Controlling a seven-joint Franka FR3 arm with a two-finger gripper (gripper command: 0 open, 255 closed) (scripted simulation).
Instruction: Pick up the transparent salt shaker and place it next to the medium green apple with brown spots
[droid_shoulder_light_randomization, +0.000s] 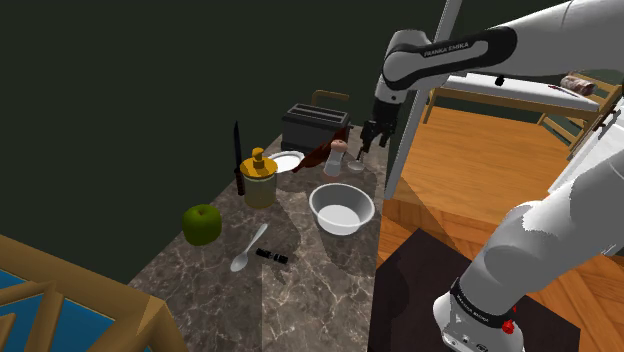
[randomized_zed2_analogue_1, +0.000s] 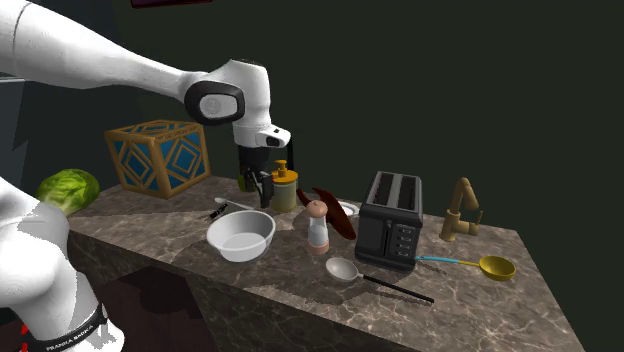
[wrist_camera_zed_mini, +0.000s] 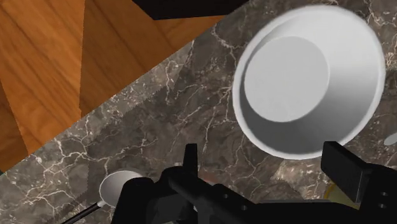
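Observation:
The salt shaker (droid_shoulder_light_randomization: 336, 159) is a clear little bottle with a pinkish-brown cap, standing upright on the marble counter (droid_shoulder_light_randomization: 300, 290) in front of the toaster (droid_shoulder_light_randomization: 314, 126). In the second exterior view the shaker (randomized_zed2_analogue_1: 318, 228) stands between the white bowl (randomized_zed2_analogue_1: 241, 235) and the toaster (randomized_zed2_analogue_1: 390, 218). The green apple (droid_shoulder_light_randomization: 201, 224) rests near the counter's dark-wall edge, beyond the bowl (droid_shoulder_light_randomization: 342, 208). My gripper (droid_shoulder_light_randomization: 369, 137) hovers above the counter just off the shaker, open and holding nothing. In the wrist view the gripper (wrist_camera_zed_mini: 267, 167) looks down on bare marble beside the bowl (wrist_camera_zed_mini: 305, 76).
A yellow jar (droid_shoulder_light_randomization: 260, 178), an upright black knife (droid_shoulder_light_randomization: 238, 155), a plate (droid_shoulder_light_randomization: 286, 162) and a spoon (droid_shoulder_light_randomization: 247, 250) lie between shaker and apple. A small ladle (randomized_zed2_analogue_1: 343, 268), a yellow ladle (randomized_zed2_analogue_1: 497, 266), a blue-and-wood crate (randomized_zed2_analogue_1: 157, 155) and a cabbage (randomized_zed2_analogue_1: 68, 187) also show. Wooden floor (wrist_camera_zed_mini: 63, 63) lies past the counter edge.

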